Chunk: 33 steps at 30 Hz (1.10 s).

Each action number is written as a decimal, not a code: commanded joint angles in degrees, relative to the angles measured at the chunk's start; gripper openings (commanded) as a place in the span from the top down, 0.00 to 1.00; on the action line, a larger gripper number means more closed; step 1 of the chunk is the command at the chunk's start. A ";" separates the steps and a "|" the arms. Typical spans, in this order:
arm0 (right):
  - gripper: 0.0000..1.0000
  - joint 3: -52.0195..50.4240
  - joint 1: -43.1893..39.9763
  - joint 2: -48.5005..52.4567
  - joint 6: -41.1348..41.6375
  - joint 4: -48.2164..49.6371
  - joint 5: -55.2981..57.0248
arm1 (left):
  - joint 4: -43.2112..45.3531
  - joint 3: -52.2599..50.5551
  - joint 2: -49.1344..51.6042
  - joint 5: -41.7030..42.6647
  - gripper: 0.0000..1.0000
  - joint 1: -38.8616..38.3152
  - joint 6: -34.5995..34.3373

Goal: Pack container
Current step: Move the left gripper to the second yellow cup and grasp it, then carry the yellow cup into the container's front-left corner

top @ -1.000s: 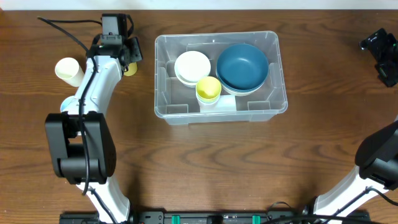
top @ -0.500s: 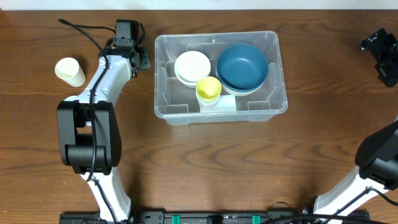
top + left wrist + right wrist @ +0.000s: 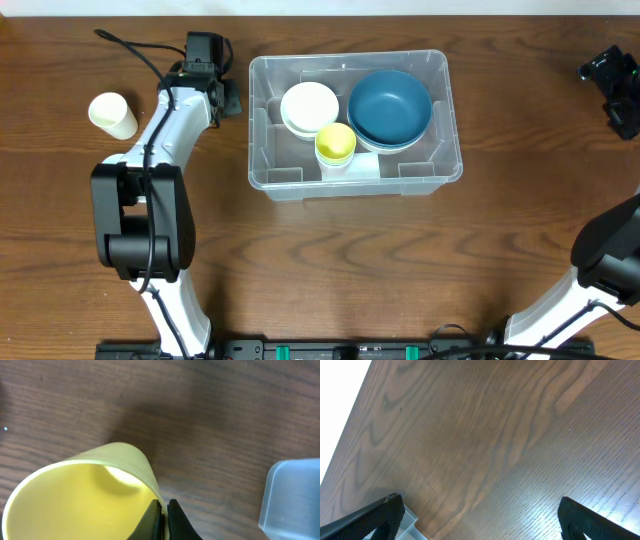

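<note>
The clear plastic container (image 3: pixel 256 130) stands mid-table, and its corner (image 3: pixel 295 495) shows at the right of the left wrist view. Inside it are stacked white bowls (image 3: pixel 309 107), a blue bowl (image 3: pixel 390 105) and a yellow cup (image 3: pixel 335 143). Just left of the container, my left gripper (image 3: pixel 215 95) (image 3: pixel 165 506) is shut on the rim of another yellow cup (image 3: pixel 85 495), one finger inside the wall and one outside. From overhead that cup is hidden under the gripper. My right gripper (image 3: pixel 615 85) (image 3: pixel 480 510) is open over bare table at the far right.
A cream cup (image 3: pixel 112 114) stands upright at the far left of the wooden table. The left arm's cable (image 3: pixel 130 60) trails toward the back edge. A pale plastic corner (image 3: pixel 407 519) shows beside the right gripper's left finger.
My left gripper has swung right toward the container and closed on the yellow cup's rim. The cup, visible beside the gripper a second ago, is now hidden under it. The right arm is still.
</note>
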 commanded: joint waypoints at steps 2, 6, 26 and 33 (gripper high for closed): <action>0.01 0.17 0.15 -0.07 0.48 -0.07 0.02 | -2.64 0.02 0.26 -0.59 0.94 0.20 -0.28; 0.01 0.17 0.15 -0.07 0.48 -0.07 0.02 | -3.67 0.02 -0.52 -1.88 0.94 0.20 -0.33; 0.01 0.17 0.15 -0.07 0.48 -0.07 0.02 | -11.02 0.11 -30.29 1.22 0.94 -0.31 -3.63; 0.01 0.17 0.15 -0.07 0.48 -0.04 0.02 | -17.31 0.11 -36.13 11.85 0.94 -7.13 -3.52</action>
